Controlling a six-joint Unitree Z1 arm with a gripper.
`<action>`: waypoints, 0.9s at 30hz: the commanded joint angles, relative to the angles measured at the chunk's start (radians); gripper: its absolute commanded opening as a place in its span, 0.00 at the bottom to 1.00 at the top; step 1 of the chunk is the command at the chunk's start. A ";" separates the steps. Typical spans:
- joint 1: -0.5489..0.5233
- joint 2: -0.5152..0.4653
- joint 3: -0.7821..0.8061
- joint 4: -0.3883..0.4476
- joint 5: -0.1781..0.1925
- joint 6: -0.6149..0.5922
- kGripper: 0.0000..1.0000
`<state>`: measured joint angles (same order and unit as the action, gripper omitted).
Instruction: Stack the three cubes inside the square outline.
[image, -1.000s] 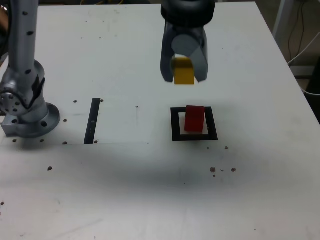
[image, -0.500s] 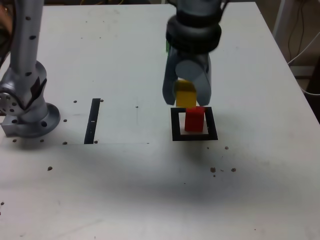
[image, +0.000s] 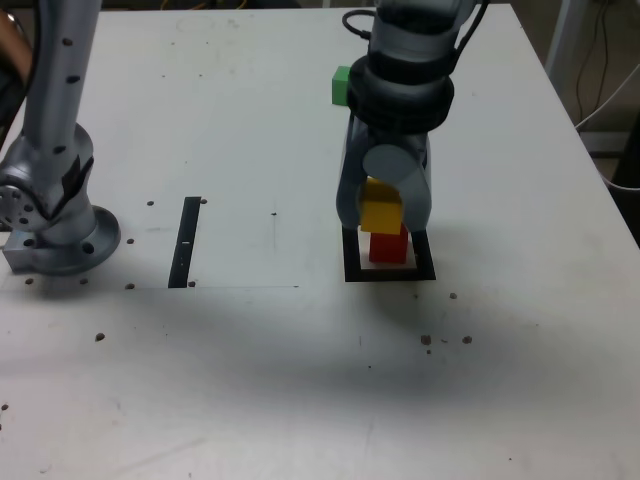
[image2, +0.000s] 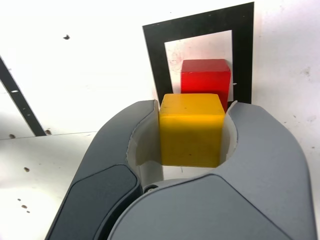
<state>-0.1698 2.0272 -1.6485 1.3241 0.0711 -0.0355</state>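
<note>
On the white table (image: 250, 380), going from the exterior view's left: the arm's grey base (image: 55, 225) stands at the edge, and a straight black tape strip (image: 186, 241) lies near it. Further right, the green cube (image: 341, 86) sits far back, partly hidden behind the arm. Below it in that view, the pincer (image: 385, 222) points down, clamped on the yellow cube (image: 381, 213), which hangs just above the red cube (image: 388, 247); whether the two touch cannot be told. The red cube rests on the white centre of the square outline (image: 389, 271). In the wrist view, both grey fingers (image2: 260, 145) press the yellow cube's sides.
</note>
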 joint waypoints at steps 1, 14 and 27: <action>-0.001 0.008 0.003 -0.007 -0.001 -0.001 0.18; 0.006 0.013 0.019 -0.025 0.009 -0.001 0.20; 0.020 0.019 0.039 -0.067 0.012 0.010 0.21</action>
<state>-0.1519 2.0403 -1.6124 1.2609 0.0821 -0.0277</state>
